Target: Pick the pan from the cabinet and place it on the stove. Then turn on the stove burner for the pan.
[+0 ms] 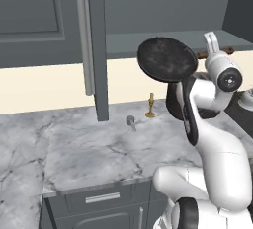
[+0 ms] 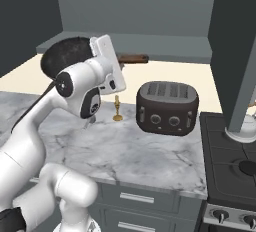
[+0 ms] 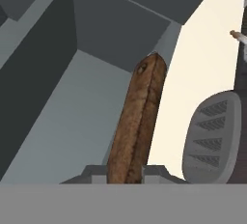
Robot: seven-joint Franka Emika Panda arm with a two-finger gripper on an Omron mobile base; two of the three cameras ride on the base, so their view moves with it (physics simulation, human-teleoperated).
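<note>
One black pan (image 1: pixel 166 58) is hanging in the air above the marble counter (image 1: pixel 89 151), tipped up so its round face is showing toward the room. Its brown wooden handle (image 3: pixel 137 121) is running away from the hand, out toward the open cabinet (image 2: pixel 135 6) and its grey shelf (image 3: pixel 62 121). The pincer (image 3: pixel 126 172) is sitting nearly pressed together, its two dark tips pinching the near end of that handle from either side, so the pan is being carried clear of both shelf and counter.

One toaster (image 2: pixel 167 107), dark with four slots, is standing on the counter toward the right, just left of the stove (image 2: pixel 230 171). On the stove's front two knobs (image 2: pixel 218 215) are showing at the near edge, and one pale pot-like object (image 2: pixel 243 131) is resting on its far part, partly hidden by the open cabinet door (image 2: pixel 235 51).

One small gold candlestick-like ornament (image 1: pixel 150 106) is standing near the back wall, and one little grey object (image 1: pixel 131 121) is lying on the marble just to its left; I cannot tell what that one is. One long silver bar handle (image 1: pixel 85 45) is running down the other open door on the left. Below the counter edge, drawers with short horizontal handles are showing.
</note>
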